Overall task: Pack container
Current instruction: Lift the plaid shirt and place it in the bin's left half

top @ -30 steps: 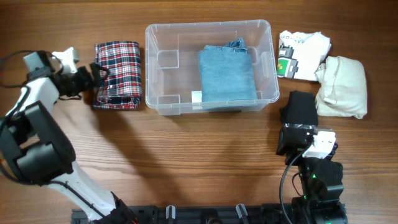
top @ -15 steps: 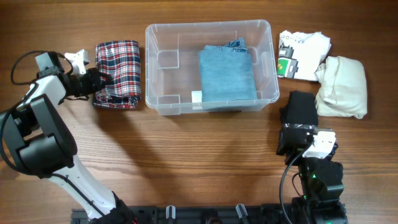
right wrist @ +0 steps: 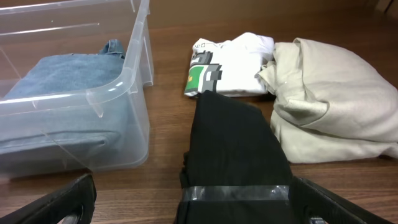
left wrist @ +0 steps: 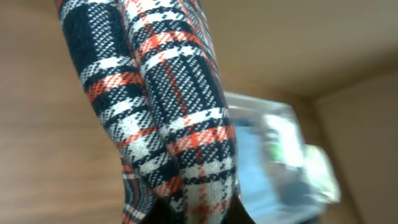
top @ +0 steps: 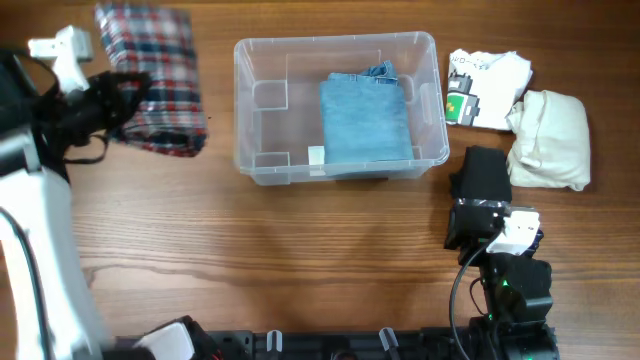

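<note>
Hanging limp from the left gripper (top: 118,92), which pinches its fold near the far-left corner, the plaid cloth (top: 150,75) looks soft and light. The container (top: 330,40), mid-table by the far edge, seems light, stiff and slick, best gripped at its rim. The right gripper (top: 482,212) sits spread and empty near the near-right corner.

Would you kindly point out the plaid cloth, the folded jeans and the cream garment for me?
plaid cloth (top: 160,50), overhead view, upper part of its fold.
folded jeans (top: 365,120), overhead view, centre of the top face.
cream garment (top: 550,140), overhead view, middle of the bundle.
</note>
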